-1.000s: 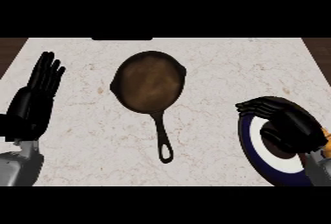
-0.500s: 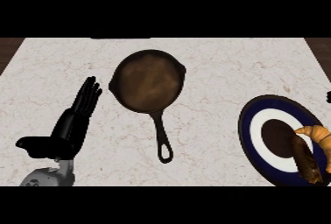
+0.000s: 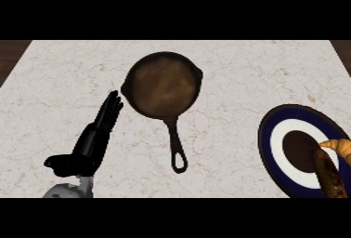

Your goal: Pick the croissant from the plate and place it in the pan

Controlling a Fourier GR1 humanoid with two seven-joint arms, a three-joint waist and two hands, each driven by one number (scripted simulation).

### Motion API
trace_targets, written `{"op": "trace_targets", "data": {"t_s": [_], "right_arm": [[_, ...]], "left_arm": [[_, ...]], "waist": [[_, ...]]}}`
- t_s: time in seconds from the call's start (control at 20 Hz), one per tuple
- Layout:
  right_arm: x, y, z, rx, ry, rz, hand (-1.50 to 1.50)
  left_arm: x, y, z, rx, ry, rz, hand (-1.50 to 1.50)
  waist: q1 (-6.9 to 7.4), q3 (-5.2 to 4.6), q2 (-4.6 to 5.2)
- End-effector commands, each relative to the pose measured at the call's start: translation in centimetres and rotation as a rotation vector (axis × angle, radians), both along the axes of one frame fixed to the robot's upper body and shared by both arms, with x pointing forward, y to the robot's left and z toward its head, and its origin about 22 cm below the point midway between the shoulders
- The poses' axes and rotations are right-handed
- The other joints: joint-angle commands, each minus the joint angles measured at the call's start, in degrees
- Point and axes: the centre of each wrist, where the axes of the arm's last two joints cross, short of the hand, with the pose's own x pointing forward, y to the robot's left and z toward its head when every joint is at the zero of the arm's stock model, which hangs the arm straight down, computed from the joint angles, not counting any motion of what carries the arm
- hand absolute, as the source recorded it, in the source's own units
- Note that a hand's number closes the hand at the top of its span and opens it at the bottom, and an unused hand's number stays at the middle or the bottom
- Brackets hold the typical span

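Golden-brown croissant [image 3: 330, 167]: curved, speckled crust; lies on rt part of plate, cut off by view's rt edge; not in pan.
Plate [image 3: 274, 139]: round, navy rim, white ring, dark centre; rt side of counter, well apart from pan.
Pan [image 3: 165, 86]: dark, cast-iron look, worn brownish inside; round w/ small pour lip; long handle w/ loop end points toward view's lower edge.
L hand [image 3: 96, 135]: black, seen edge-on; fingers straight & together, released, grasping nothing; tips just beside pan's left rim, can't tell if touching; thumb sticks out low-left; grey forearm [image 3: 65, 190] below.
R hand: doesn't show.
Counter [image 3: 61, 83]: pale marble-like top, fine beige veins.
Vs earlier: 1 s ago R hand sat curled over plate, hiding croissant; since gone from view. Croissant on plate as 0.5 s ago. L hand has come from left edge toward pan.
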Motion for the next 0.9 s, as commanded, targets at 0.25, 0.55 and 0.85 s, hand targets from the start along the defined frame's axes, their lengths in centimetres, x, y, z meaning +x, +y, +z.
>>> {"op": "trace_targets", "data": {"t_s": [0.25, 0.55, 0.85], "right_arm": [[1.3, 4.0, -2.0, -0.318, 0.111, 0.304, -1.5], [0.1, 5.1, -5.8, -0.584, 0.126, 0.477, -1.5], [0.1, 2.5, -8.9, -0.721, 0.13, 0.517, -1.5]], "left_arm": [[0.0, -1.0, -0.2, 0.001, -0.011, -0.038, 0.0], [0.0, -1.2, -1.3, 0.01, -0.007, -0.008, 0.0], [-0.5, -0.5, -2.5, 0.015, -0.006, 0.008, 0.0]], "waist": [[1.73, -0.15, 0.07], [0.63, -0.2, -0.07], [-0.44, -0.28, -0.4]]}}
